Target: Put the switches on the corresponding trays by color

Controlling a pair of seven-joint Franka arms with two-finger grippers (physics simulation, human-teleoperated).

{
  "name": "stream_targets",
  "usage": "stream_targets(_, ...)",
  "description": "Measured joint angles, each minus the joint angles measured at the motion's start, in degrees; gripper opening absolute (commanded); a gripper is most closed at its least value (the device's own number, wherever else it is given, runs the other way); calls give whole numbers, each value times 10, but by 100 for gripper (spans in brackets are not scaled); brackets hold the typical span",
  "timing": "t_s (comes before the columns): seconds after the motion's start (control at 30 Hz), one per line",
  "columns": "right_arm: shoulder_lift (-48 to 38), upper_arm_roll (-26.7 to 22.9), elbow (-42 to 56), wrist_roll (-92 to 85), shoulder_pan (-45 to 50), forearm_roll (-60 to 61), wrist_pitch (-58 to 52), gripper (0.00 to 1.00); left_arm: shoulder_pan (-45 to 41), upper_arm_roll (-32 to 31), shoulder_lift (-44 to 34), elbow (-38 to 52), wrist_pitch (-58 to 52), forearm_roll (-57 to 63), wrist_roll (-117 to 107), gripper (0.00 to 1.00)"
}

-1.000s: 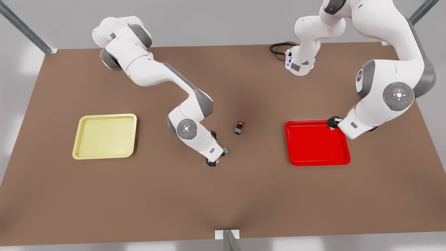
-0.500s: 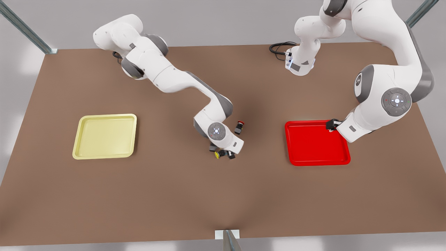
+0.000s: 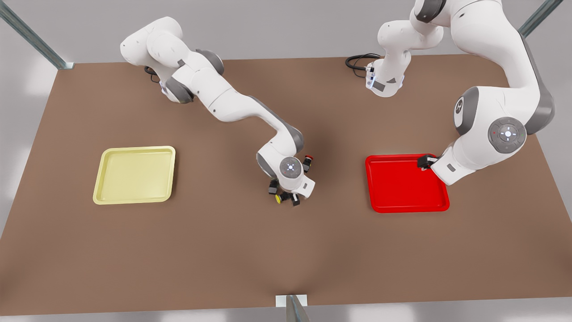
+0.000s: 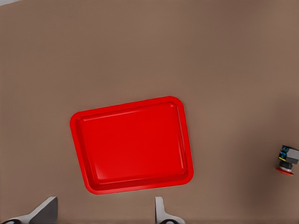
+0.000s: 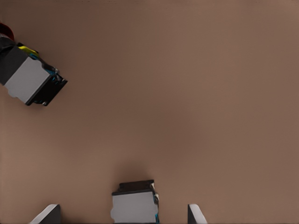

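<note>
Two arms, two trays, two little switches

The worktop [image 3: 286, 250] is flat, brown and plain. Grey walls stand around it, with metal posts [image 3: 31, 33] at the corners, and a black cable [image 3: 357, 60] curls at the far edge.

The yellow tray [image 3: 134, 176] is a pale, shallow square with round corners and a raised rim. It lies on the front view's left. The red tray [image 3: 402, 188] has the same shape, is bright and smooth, and lies on the front view's right. Both are bare inside.

The yellow switch [image 3: 279, 197] is a tiny dark block with a round yellow cap. It sits on the worktop between the trays. The red switch [image 3: 307, 162], a dark block with a red cap, lies near it, a bit farther back.

The right end effector [image 3: 282, 196] is low over the yellow switch. Its fingers [image 5: 49, 214] are spread wide, one on each side of the block, and there is a gap on both sides, so they are not gripping it.

The left end effector [image 3: 424, 162] hangs by the far corner of the red tray. Its fingers [image 4: 44, 212] are wide apart and hold nothing
</note>
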Motion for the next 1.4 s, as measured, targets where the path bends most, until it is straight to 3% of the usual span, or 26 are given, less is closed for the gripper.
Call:
stream_targets(0.4,17,-15,-12,-28,5,-1,29,100,0,0,7,0,2,1,-1,100)
stream_targets(0.47,21,-16,-13,-28,9,0,42,83,0,0,7,0,2,1,-1,100)
stream_targets(0.57,21,-16,-12,-26,9,-1,42,72,0,0,7,0,2,1,-1,100)
stream_targets(0.63,21,-16,-12,-23,10,-1,41,72,0,0,7,0,2,1,-1,100)
stream_targets(0.7,21,-16,-12,-22,10,-1,41,63,-1,0,7,0,2,1,-1,100)
stream_targets(0.9,21,-21,-12,-23,10,-4,41,63,-1,0,7,0,2,1,-1,100)
stream_targets(1.3,20,-22,-14,-29,10,-4,41,47,-1,0,7,0,2,1,-1,100)
stream_targets(1.4,19,-22,-13,-25,9,-4,40,48,-1,0,7,0,2,1,-1,100)
